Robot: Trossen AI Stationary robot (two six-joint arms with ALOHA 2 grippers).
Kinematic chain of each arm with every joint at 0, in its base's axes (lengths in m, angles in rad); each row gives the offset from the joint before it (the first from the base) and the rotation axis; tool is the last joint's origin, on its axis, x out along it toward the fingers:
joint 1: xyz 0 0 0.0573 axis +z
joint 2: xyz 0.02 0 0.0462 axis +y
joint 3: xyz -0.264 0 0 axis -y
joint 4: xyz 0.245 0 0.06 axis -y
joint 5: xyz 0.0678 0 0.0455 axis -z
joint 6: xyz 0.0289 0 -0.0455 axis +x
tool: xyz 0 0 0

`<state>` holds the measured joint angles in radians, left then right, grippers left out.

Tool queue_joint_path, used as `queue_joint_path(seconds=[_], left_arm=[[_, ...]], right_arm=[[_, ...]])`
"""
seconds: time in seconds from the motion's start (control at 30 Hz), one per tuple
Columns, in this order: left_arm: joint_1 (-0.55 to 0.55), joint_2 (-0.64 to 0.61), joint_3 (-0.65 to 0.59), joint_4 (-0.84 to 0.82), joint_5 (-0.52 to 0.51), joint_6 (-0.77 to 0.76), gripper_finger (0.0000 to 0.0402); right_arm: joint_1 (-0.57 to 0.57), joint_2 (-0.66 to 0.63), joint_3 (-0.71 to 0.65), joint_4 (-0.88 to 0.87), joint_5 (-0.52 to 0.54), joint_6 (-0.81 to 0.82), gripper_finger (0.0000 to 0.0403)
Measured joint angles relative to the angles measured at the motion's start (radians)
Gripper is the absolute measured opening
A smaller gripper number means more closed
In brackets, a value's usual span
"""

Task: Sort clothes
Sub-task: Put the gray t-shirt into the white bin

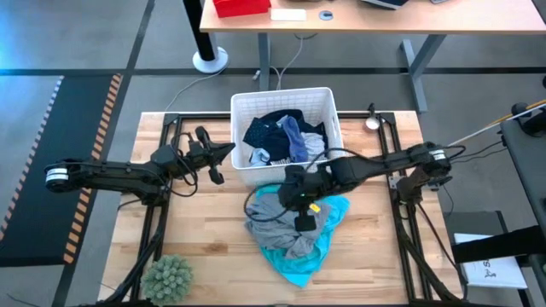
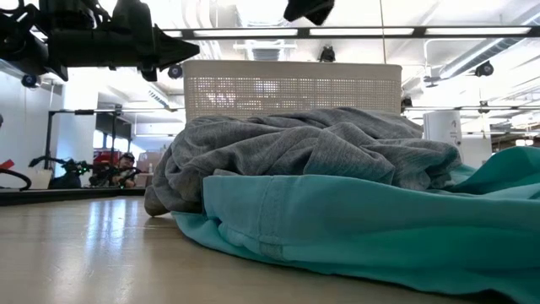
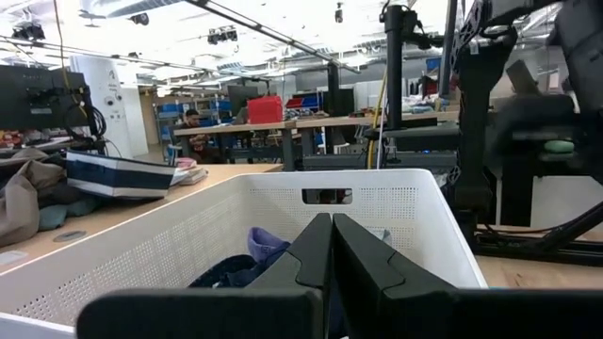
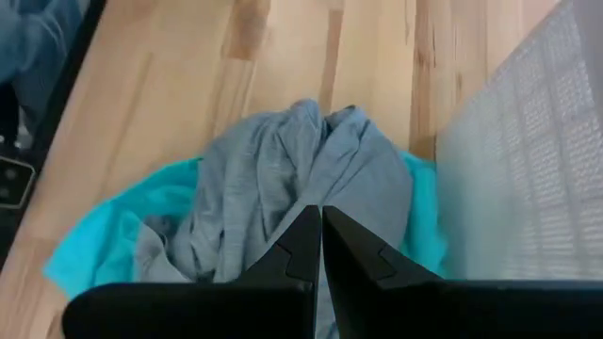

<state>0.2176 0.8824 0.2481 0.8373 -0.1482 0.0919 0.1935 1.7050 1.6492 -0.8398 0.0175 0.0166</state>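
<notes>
From my station, the right arm covers part of the grey garment (image 1: 273, 217) overhead. The turquoise garment (image 2: 405, 228) runs off the low view's edge. The basket (image 3: 188, 235) wall hides most of the clothes inside (image 1: 286, 136). A distant person (image 3: 193, 121) is too small to make out.

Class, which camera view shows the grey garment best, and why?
The right wrist view: most of the grey garment shows, partly atop the turquoise garment. The high view has the right arm across it; the low view shows one side; the left wrist view misses it.
</notes>
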Motion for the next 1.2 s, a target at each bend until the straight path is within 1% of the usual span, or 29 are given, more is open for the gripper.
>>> queue_joint_path(seconds=[0.17, 0.3, 0.4, 0.5, 0.57, 0.63, 0.87, 0.97, 1.1, 1.2], left_arm=[[0.000, 0.000, 0.000, -0.001, 0.000, 0.000, 0.0000], [0.000, 0.000, 0.000, 0.000, 0.000, 0.000, 0.0000], [0.000, 0.000, 0.000, 0.001, 0.000, 0.000, 0.0000], [0.000, 0.000, 0.000, 0.004, 0.000, 0.000, 0.0000], [0.000, 0.000, 0.000, 0.006, 0.000, 0.000, 0.0000], [0.000, 0.000, 0.000, 0.006, 0.000, 0.000, 0.0000], [0.000, 0.001, 0.000, 0.005, 0.000, 0.000, 0.0000], [0.000, 0.001, 0.000, 0.005, 0.000, 0.000, 0.0000], [0.000, 0.001, 0.000, 0.005, 0.000, 0.000, 0.0000], [0.000, 0.001, 0.000, 0.004, 0.000, 0.000, 0.0000]], right_arm=[[0.023, -0.135, -0.224, 0.198, -0.002, 0.091, 0.0000], [0.035, -0.199, -0.369, 0.281, 0.001, 0.203, 0.0000], [0.040, -0.203, -0.421, 0.291, 0.019, 0.281, 0.0000], [0.051, -0.179, -0.426, 0.302, 0.063, 0.284, 0.0012], [0.052, -0.156, -0.416, 0.298, 0.063, 0.277, 0.0033], [0.052, -0.132, -0.399, 0.299, 0.062, 0.281, 0.0062], [0.051, -0.042, -0.337, 0.295, 0.064, 0.329, 0.0193], [0.052, 0.002, -0.310, 0.295, 0.064, 0.329, 0.0242], [0.053, 0.062, -0.283, 0.290, 0.064, 0.320, 0.0287], [0.053, 0.091, -0.274, 0.292, 0.068, 0.316, 0.0304]])
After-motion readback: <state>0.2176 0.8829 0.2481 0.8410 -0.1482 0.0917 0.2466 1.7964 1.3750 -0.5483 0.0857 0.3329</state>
